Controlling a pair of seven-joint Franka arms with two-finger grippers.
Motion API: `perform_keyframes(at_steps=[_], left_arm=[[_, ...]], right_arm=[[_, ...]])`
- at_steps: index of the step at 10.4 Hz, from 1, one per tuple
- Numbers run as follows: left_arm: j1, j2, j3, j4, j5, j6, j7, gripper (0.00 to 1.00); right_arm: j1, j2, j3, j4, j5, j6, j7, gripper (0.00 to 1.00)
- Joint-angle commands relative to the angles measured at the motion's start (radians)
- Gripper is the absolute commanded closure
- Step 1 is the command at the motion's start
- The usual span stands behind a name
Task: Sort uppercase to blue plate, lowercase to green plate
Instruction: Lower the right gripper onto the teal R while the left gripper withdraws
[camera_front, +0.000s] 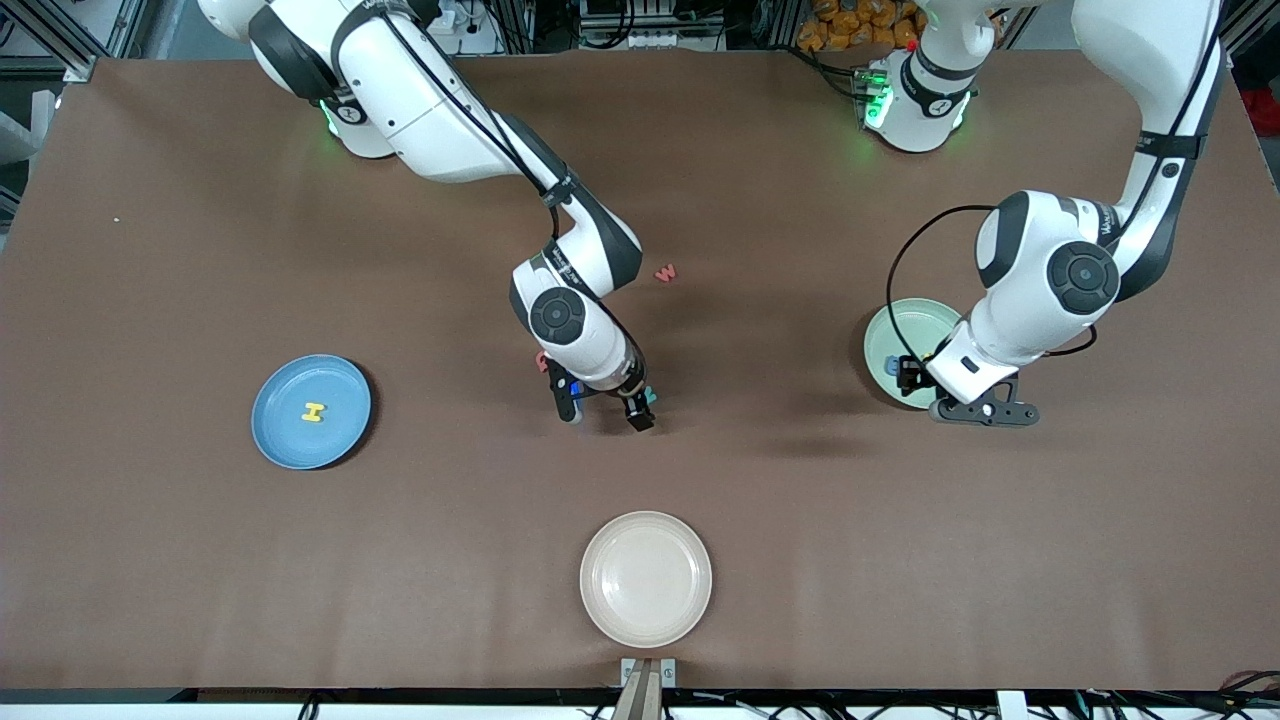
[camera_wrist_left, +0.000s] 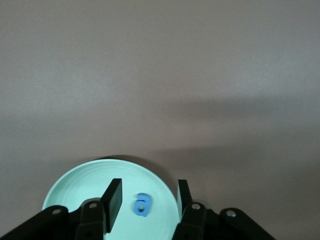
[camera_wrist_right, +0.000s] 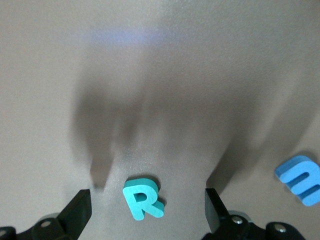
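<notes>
Yellow H (camera_front: 313, 411) lies flat in blue plate (camera_front: 280, 430); blue a (camera_wrist_left: 142, 205) lies flat in green plate (camera_wrist_left: 70, 185).

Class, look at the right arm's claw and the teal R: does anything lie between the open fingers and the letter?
Nothing visible does. The right claw is open over the teal R, with bare table either side of it. The blue letter lies outside the fingers.
</notes>
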Motion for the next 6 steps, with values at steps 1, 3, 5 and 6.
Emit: perform_keyframes(at_steps=[1,3,5,6], left_arm=[[-0.008,-0.020,0.005,0.027,-0.031,-0.026,-0.033,0.47],[-0.008,-0.018,0.003,0.047,-0.031,-0.026,-0.035,0.47],[-0.008,-0.018,0.003,0.067,-0.072,-0.026,-0.047,0.47],[-0.008,-0.017,0.003,0.087,-0.099,-0.027,-0.062,0.47]], right_arm=[[-0.002,0.010,0.007,0.018,-0.022,0.004,0.035,0.31],[0.004,0.010,0.007,0.016,-0.028,0.007,0.036,1.00],[0.007,0.010,0.008,0.016,-0.030,0.021,0.036,1.00],[0.005,0.010,0.008,0.016,-0.030,0.021,0.036,1.00]])
